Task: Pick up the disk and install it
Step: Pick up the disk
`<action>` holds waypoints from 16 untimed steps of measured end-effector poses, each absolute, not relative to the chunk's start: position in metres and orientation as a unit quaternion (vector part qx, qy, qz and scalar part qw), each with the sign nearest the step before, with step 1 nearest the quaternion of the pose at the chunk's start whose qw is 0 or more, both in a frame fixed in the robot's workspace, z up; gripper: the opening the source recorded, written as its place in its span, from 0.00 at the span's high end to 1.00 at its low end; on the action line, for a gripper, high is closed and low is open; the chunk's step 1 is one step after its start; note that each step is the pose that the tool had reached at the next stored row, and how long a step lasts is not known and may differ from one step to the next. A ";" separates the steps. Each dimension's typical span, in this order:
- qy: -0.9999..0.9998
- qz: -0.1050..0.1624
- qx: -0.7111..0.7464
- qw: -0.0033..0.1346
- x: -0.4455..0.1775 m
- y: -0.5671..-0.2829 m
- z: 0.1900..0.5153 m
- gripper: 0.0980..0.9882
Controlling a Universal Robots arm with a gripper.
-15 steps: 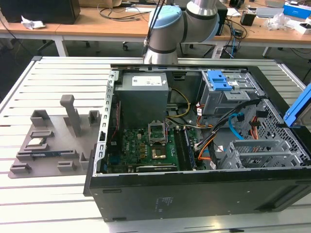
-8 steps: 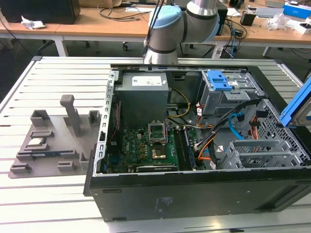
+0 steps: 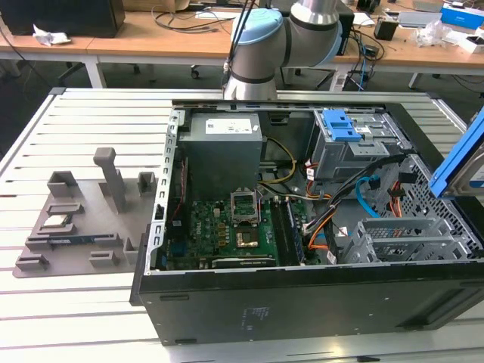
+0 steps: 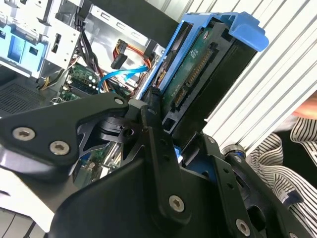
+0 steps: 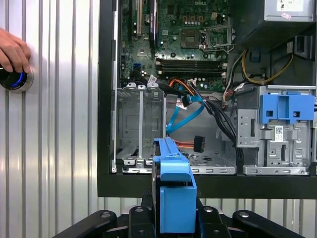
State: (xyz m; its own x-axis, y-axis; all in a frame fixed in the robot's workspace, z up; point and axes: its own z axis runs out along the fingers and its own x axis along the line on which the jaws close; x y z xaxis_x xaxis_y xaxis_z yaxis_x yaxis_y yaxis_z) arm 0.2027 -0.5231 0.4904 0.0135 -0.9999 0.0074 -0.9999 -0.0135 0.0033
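The disk [image 5: 174, 191] shows edge-on in the first wrist view, its bright blue bracket facing the camera. It hangs over the table just outside the case's black wall [image 5: 148, 186], in line with the silver drive cage [image 5: 140, 126]. My gripper [image 5: 174, 208] is shut on the disk, with black fingers on both sides. In the second wrist view one black finger [image 4: 151, 111] presses against the disk [image 4: 198, 64], whose green circuit board and connector face the camera. In the exterior view the disk [image 3: 460, 155] sits tilted at the exterior view's right, above the case's edge.
The open computer case [image 3: 302, 302] lies on a slatted metal table, holding a motherboard [image 3: 223, 227], power supply [image 3: 223, 144], blue-latched bay [image 3: 342, 125] and orange and blue cables [image 5: 185, 111]. A grey parts fixture [image 3: 76, 219] lies at the exterior view's left. A person's hand [image 5: 14, 49] rests on a lit button.
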 end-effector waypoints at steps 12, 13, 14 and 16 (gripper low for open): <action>-0.702 0.002 0.712 0.004 0.186 -0.523 0.490 0.70; -0.702 0.002 0.712 0.004 0.184 -0.523 0.490 0.70; -0.702 0.002 0.712 0.004 0.183 -0.523 0.490 0.70; -0.702 0.001 0.712 0.004 0.179 -0.523 0.490 0.70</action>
